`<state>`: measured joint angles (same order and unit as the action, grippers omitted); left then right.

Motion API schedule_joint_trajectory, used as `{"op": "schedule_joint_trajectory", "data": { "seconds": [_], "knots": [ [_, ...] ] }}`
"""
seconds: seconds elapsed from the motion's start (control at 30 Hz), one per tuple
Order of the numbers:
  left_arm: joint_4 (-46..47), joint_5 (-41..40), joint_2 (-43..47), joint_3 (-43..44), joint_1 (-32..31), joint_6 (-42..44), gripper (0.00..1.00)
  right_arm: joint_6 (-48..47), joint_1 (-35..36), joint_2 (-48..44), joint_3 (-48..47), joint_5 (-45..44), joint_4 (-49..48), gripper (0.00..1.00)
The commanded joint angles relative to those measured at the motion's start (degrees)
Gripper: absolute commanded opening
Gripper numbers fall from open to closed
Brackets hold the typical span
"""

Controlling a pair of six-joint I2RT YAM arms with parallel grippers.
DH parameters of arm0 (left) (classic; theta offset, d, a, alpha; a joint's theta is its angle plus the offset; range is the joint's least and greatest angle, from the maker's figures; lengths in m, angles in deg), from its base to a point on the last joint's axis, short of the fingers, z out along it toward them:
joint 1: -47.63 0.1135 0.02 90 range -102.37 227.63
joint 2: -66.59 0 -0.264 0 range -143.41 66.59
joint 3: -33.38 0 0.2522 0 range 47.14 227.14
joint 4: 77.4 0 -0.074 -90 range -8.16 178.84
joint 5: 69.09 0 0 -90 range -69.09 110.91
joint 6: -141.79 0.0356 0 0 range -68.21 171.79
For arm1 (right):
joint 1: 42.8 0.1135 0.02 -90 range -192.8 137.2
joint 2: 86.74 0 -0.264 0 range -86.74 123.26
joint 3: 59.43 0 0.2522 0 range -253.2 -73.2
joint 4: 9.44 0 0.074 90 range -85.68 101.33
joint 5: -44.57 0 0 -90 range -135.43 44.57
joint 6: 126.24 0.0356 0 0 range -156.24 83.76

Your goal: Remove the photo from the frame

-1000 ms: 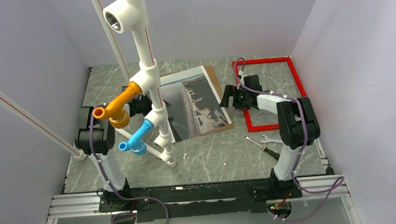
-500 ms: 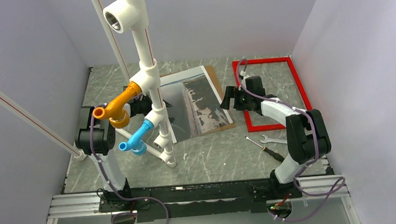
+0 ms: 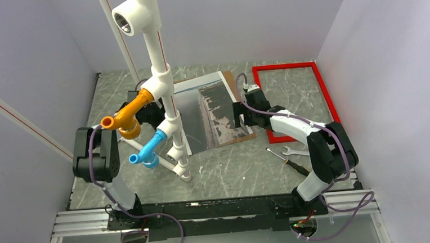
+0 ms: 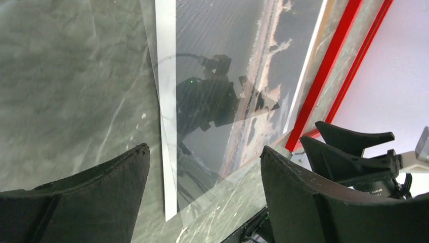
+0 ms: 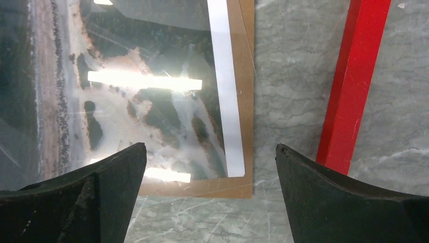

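Top external view: the thin bright red rectangular picture frame (image 3: 326, 95) is recorded lying flat at the far right of the grey marbled tabletop (image 3: 232, 165), with bare table visible through its opening. The large grey-and-dark landscape photo with a pale border (image 3: 215, 113) is noted outside the frame, lying face up on a plain brown backing board (image 5: 246, 76) just to the frame's left. In the right wrist view a strip of tabletop is seen between board and red bar, so the two are apart. Glare strips and faint straight edges suggest that a clear pane covers the print. The right gripper (image 3: 239, 115) is held low over the photo's near right corner, its jaws spread wide and nothing between them. The left gripper (image 4: 205, 149) is mostly hidden behind the white plastic pipe assembly with orange and blue fittings (image 3: 166, 110). In its own wrist view its jaws are likewise parted and empty above the photo's white left border. A screwdriver (image 3: 287, 159) and a small wrench (image 3: 296, 151) are noted near the frame's near edge.
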<state>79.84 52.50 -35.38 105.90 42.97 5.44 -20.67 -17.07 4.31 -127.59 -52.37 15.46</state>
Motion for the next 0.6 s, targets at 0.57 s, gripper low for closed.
{"op": "schedule_joint_trajectory", "data": {
  "seconds": [0.57],
  "knots": [
    [28.64,4.03,26.9,-31.65,-2.73,-0.75,0.69,10.96,1.2,6.92,0.23,26.05,-18.18,0.8]
  ]
}}
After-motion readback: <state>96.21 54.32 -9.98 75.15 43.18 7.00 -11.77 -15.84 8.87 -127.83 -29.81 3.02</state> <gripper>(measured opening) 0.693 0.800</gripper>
